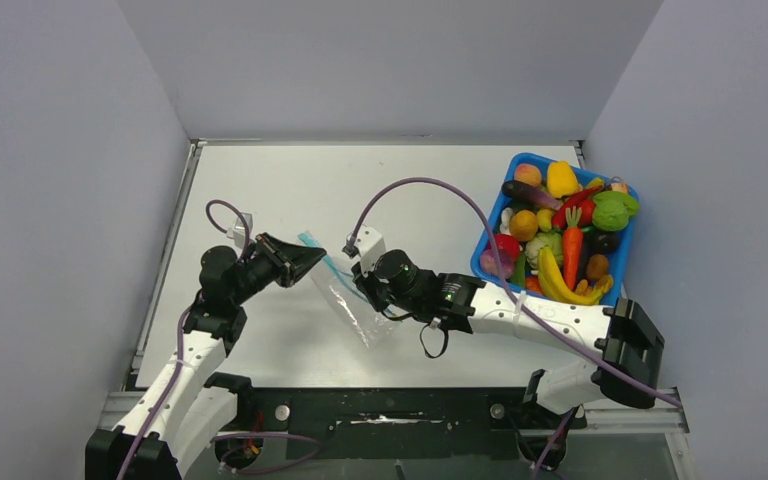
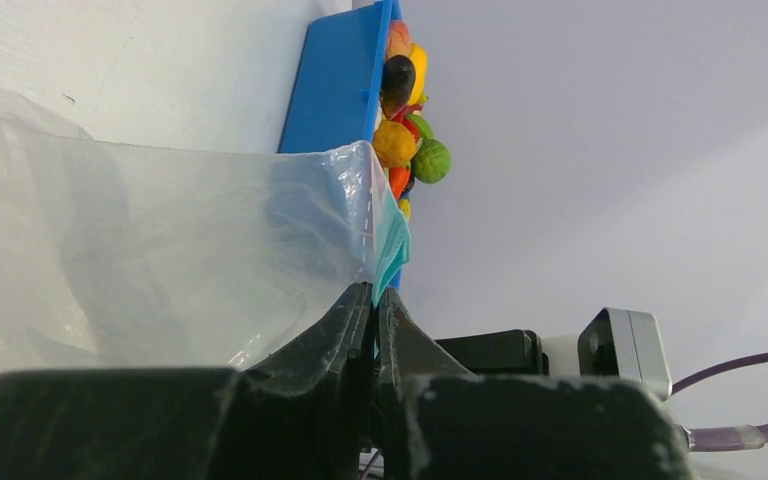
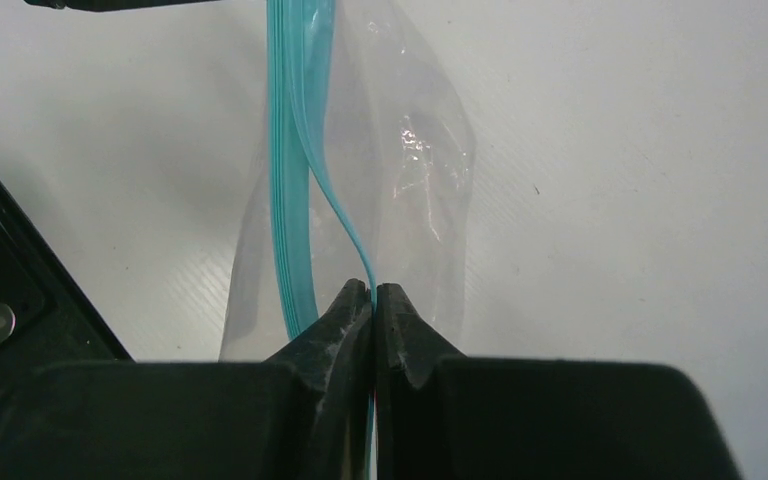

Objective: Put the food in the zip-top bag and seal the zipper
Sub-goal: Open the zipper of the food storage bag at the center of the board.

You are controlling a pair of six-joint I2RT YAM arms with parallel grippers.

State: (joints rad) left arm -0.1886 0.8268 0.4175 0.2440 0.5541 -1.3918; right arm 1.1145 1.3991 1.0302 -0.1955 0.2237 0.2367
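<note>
Two sets of jaws are gripping the same bag. The left jaws are clenching shut on the corner of the zip-top bag [image 2: 160, 250], right where the teal zipper [image 2: 392, 245] is ending. The right jaws are clamping tight on one thin lip of that zipper, which is curving away from the other lip, so the mouth is standing partly parted. Between the arms the bag is hanging slack and crinkled over the counter [image 1: 360, 180], looking empty; whether its lower end is touching the surface I cannot tell. The food [image 1: 560, 240] is lying heaped in the blue bin [image 1: 482, 255] at the counter's far right, well apart from the bag. Trouble is likely lying in the pinches themselves. Each is holding only a sliver of slick plastic, so drawing the arms apart too hard is risking the lip slipping free or the film tearing. With both arms occupied, neither is free to fetch food, and once one lets go the limp mouth is liable to fall shut or flop flat.
</note>
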